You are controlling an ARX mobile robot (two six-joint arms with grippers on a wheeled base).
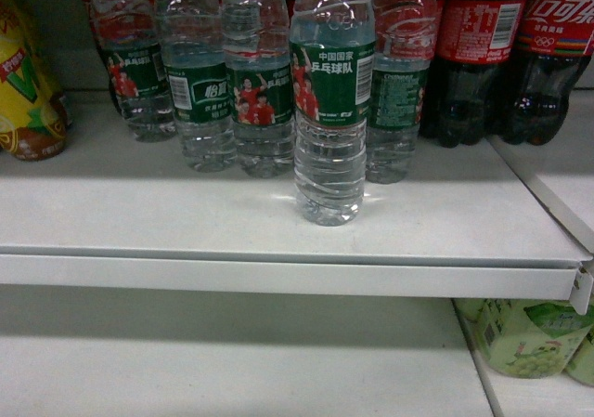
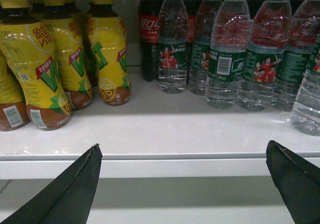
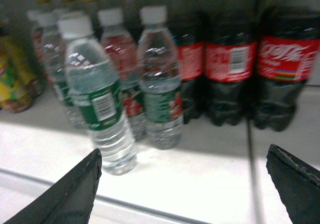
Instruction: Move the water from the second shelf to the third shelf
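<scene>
1. The shelf (image 1: 139, 213) is carrying rows of bottles.
2. The water (image 1: 330, 101) is standing upright near the shelf's front edge, at 6 o'clock from its row.
3. The left gripper (image 2: 182, 184) and right gripper (image 3: 182, 186) are both hanging spread wide, gripping nothing.

Counted on the head view's shelf: five clear water bottles (image 1: 331, 97) with green labels, two cola bottles (image 1: 475, 55), one yellow tea bottle (image 1: 28, 87). Below, two green cans (image 1: 529, 335). In the left wrist view: about seven yellow tea bottles.
</scene>
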